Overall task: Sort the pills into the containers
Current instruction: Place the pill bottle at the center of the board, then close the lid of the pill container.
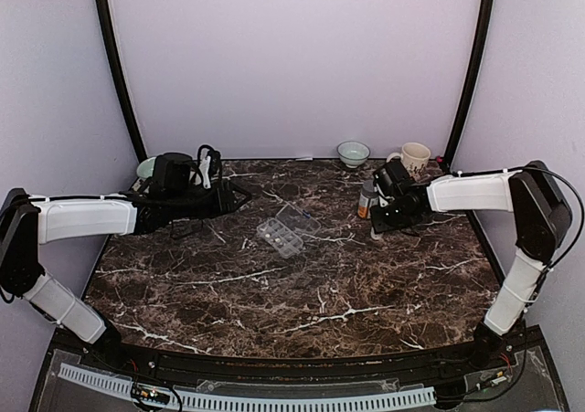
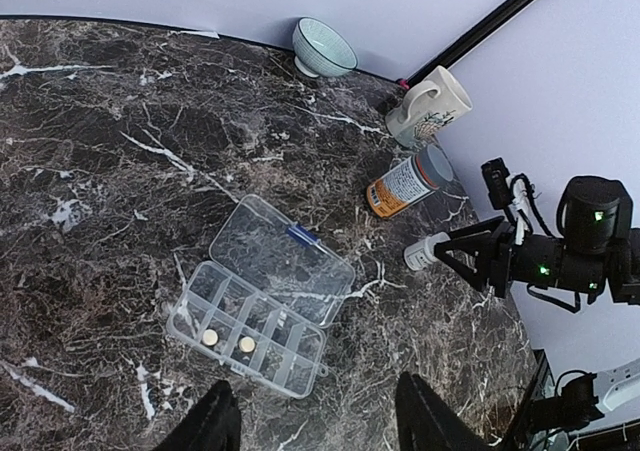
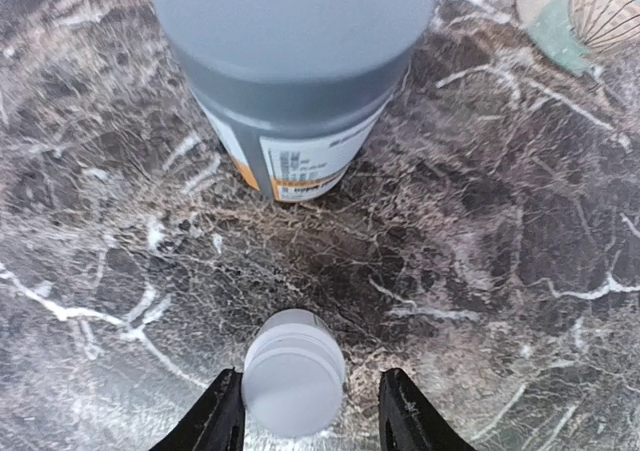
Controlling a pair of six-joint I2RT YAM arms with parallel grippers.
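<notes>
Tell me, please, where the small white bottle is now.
Right wrist view: the small white bottle sits between the right gripper's fingers on the table's right side, beside the amber bottle.

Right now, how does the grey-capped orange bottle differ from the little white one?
The amber bottle is far bigger and wider than the white bottle. The amber bottle has a grey cap and a printed label; the white bottle is plain white. The white bottle sits between the right gripper's open fingers, while the amber bottle stands free. Both are capped and seem upright.
</notes>
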